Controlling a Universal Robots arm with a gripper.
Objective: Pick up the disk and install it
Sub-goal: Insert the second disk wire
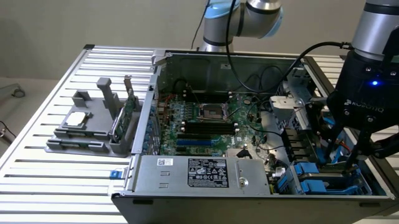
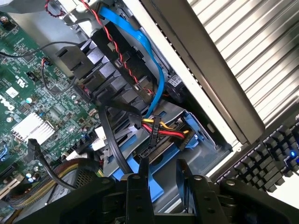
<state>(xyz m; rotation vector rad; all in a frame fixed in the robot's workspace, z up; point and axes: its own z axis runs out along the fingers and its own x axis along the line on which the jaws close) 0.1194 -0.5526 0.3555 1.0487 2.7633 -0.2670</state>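
Gripper (image 1: 344, 161) — low inside the open computer case (image 1: 206, 70), over the drive bay (image 2: 180, 116) | blue disk carrier (image 2: 148, 183) just beneath it | grip — cannot tell

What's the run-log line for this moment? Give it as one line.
gripper low over drive bay | disk blue-framed, in bay beneath gripper | bay at exterior view's right of open computer case

Arm (image 1: 376, 28) upright, gripper (image 1: 339, 161) downward-facing
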